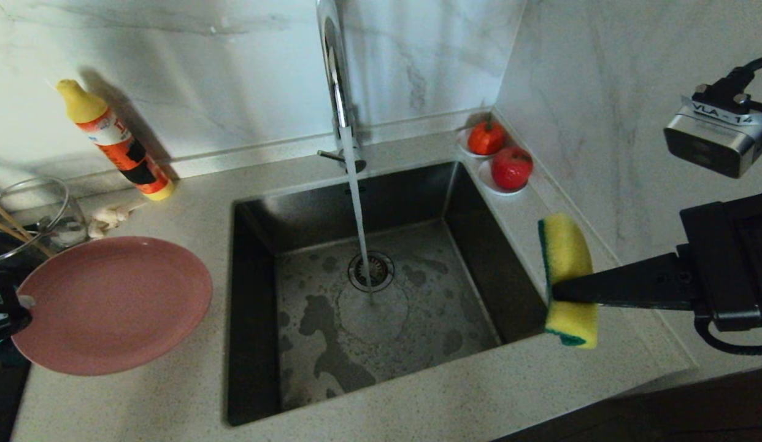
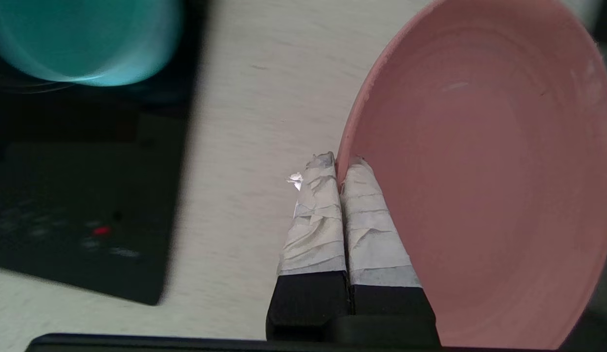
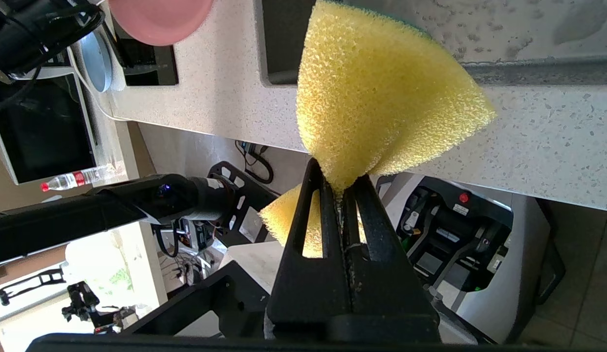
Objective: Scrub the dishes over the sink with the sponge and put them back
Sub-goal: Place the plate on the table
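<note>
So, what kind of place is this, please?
Most likely a home-style kitchen counter: a deep steel sink set in a speckled worktop, a chrome tap with water running, and a dish-soap bottle against the marble wall. The right wrist view shows lab-like equipment beyond, so it may be a test kitchen.

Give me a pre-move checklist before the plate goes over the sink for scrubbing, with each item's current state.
1. Left gripper shut on the pink plate, fingers pinching its rim: ok.
2. Right gripper shut on the sponge, foam squeezed between the fingers: ok.
3. Plate over the sink: not ok, it sits over the counter to the sink's left.
4. Sponge over the sink: not ok, it hangs above the right rim.
5. Water running from the tap: ok.
6. Basin free of other dishes: ok, only the drain strainer shows.
7. Green scouring face turned toward the plate: cannot tell.
</note>
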